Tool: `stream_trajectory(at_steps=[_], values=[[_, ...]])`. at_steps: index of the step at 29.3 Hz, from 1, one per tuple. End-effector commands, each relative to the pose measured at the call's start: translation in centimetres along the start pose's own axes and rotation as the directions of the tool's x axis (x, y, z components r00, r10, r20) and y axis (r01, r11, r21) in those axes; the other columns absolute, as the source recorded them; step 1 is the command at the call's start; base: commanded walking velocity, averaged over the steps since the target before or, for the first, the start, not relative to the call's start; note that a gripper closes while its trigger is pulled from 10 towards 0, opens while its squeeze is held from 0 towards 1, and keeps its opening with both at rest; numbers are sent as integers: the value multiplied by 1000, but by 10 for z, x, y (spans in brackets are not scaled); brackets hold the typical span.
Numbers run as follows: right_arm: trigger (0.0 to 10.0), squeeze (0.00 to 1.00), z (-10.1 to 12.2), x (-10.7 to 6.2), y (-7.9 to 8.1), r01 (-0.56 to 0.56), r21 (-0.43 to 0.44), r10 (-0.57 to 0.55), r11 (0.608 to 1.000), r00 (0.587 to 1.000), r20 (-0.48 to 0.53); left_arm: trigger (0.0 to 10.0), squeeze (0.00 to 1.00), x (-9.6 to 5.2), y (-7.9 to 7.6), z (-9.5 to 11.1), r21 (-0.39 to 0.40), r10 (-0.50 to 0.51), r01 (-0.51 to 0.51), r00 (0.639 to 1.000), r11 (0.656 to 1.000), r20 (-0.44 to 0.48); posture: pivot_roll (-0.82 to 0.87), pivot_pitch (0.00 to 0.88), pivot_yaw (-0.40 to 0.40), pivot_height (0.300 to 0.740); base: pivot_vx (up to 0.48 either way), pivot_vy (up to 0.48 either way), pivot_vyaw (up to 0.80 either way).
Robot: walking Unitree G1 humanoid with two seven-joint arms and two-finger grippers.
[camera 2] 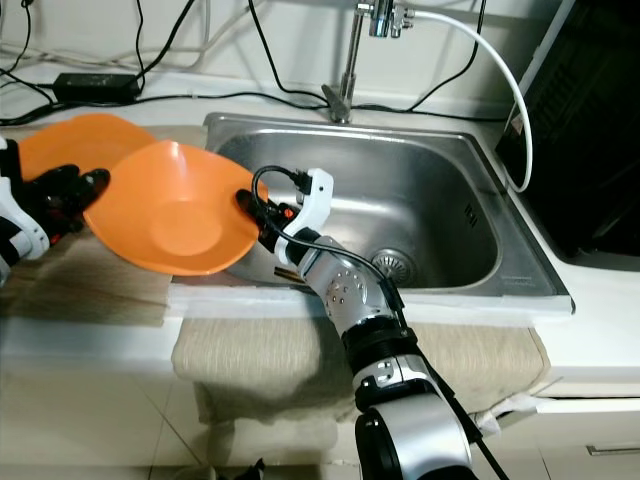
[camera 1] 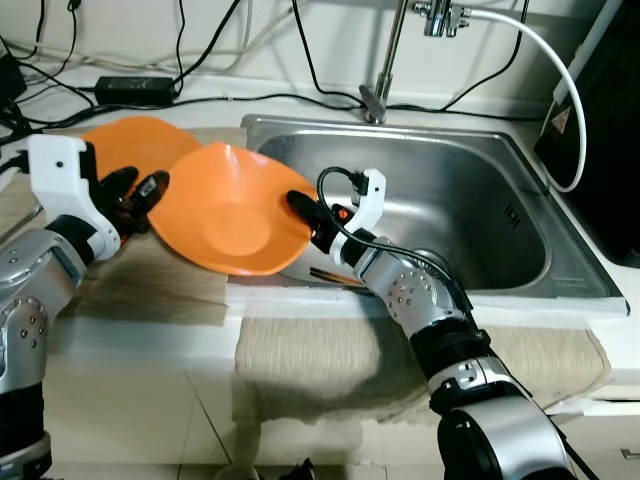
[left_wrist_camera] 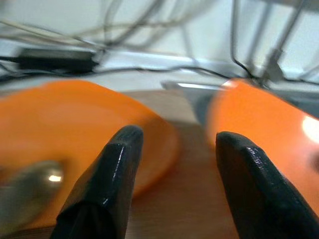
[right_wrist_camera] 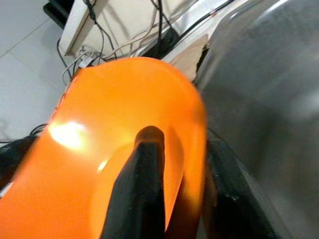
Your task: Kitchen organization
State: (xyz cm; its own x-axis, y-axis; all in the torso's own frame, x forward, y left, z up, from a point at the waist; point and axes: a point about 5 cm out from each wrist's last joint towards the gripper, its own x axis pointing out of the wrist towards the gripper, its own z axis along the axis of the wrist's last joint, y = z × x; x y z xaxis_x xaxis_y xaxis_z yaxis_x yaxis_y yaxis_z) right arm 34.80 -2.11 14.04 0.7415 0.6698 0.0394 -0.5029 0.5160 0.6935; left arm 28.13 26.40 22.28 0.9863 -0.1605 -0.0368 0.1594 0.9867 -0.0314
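My right gripper [camera 1: 303, 207] is shut on the rim of an orange bowl [camera 1: 235, 215], holding it tilted above the left edge of the steel sink [camera 1: 500, 195]. One finger lies inside the orange bowl [right_wrist_camera: 99, 164], the other behind its rim. An orange plate [camera 1: 135, 145] rests on the brown mat on the counter to the left. My left gripper [camera 1: 140, 190] stands open between the plate and the bowl, close to the held bowl's left rim, nothing between its fingers [left_wrist_camera: 107, 184]. The resting plate [left_wrist_camera: 65, 144] holds a blurred metal spoon [left_wrist_camera: 30, 186].
A tap [camera 1: 385, 60] with a white hose [camera 1: 560, 90] rises behind the sink. Black cables and a power adapter [camera 1: 135, 88] lie along the back wall. A dark appliance [camera 1: 605, 110] stands at the right. A beige towel [camera 1: 330, 365] hangs over the counter's front edge.
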Motion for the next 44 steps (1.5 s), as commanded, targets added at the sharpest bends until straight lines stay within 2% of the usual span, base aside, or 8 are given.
stream_trajectory(at_steps=[1, 4, 5, 13, 15, 22, 36, 44], values=[[0, 0, -24, 25, 41, -91, 54, 94, 994, 994, -48, 10000, 1000, -7, 11, 9, 13, 62, -62, 997, 998, 45, 243, 4, -75, 740, 0, 0, 0], [0, 0, -23, 25, 41, -90, 46, 92, 995, 995, -46, 10000, 1000, -12, 11, 12, 18, 45, -46, 998, 999, 53, 243, 4, -75, 740, 0, 0, 0], [0, 0, -23, 25, 41, -91, 38, 93, 995, 995, -44, 10000, 0, -17, 9, 12, 13, 33, -34, 998, 999, 52, 250, 4, -72, 740, 0, 0, 0], [0, 0, -22, 25, 39, -85, 23, 86, 996, 996, -35, 10000, 0, -30, 2, 4, -85, 48, -37, 991, 996, 126, 261, 6, -76, 740, 0, 0, 0], [0, 0, -15, 25, 41, -98, -27, 98, 995, 995, -14, 10000, 0, -38, -24, -14, -131, 64, -41, 983, 991, 174, 263, 9, -76, 740, 0, 0, 0], [0, 0, 6, 23, 38, -76, -145, 86, 986, 994, 61, 10000, 0, -41, -66, -40, -205, 50, -19, 988, 979, 147, 254, 10, -76, 740, 0, 0, 0], [0, 0, 26, 10, 11, 38, -239, -6, 970, 991, 132, 10000, 0, -67, -29, -43, -122, 270, -253, 951, 960, 150, 269, 8, -60, 740, 0, 0, 0], [0, 0, 44, 5, -6, 128, -292, -76, 948, 980, 183, 10000, 0, -73, -55, -68, -191, 233, -215, 969, 958, 81, 271, 9, -70, 740, 0, 0, 0]])
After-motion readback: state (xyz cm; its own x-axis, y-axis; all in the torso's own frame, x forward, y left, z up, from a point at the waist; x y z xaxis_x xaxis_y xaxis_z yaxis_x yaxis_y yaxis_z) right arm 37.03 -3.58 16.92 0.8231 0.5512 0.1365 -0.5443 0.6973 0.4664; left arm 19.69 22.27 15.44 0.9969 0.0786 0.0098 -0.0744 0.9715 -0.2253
